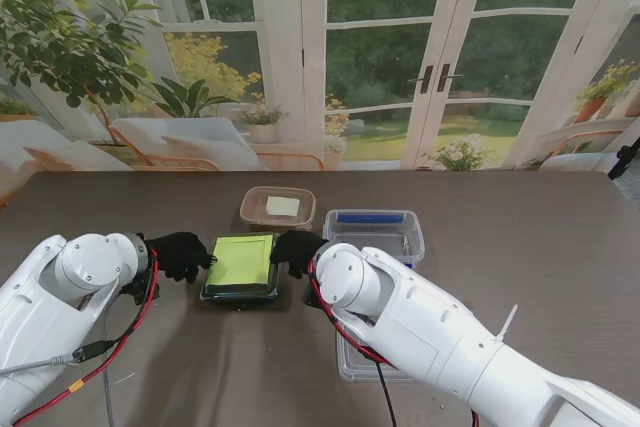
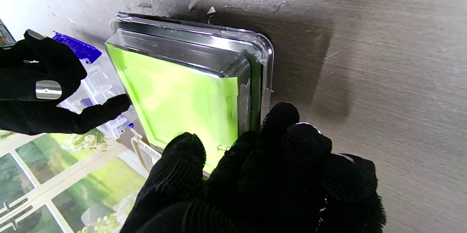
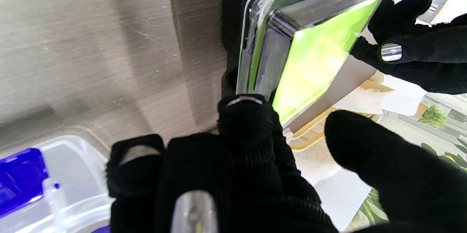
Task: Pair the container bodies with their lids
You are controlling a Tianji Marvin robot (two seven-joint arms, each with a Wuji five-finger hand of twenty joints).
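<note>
A black container with a clear lid and a lime-green top (image 1: 241, 265) lies flat on the table's middle, its lid seated on it. My left hand (image 1: 180, 252) is at its left edge and my right hand (image 1: 297, 250) at its right edge. In the left wrist view the left hand (image 2: 255, 174) has curled fingertips resting on the lid's rim (image 2: 175, 94). The right hand (image 3: 237, 160) has one fingertip on the clear rim (image 3: 313, 61) and its thumb held apart. Neither hand closes around the container.
Just beyond the green container stands a tan container (image 1: 277, 207) holding a white piece. A clear box with a blue latch (image 1: 373, 232) sits to the right of it. Another clear plastic piece (image 1: 357, 365) lies nearer to me, partly under my right arm.
</note>
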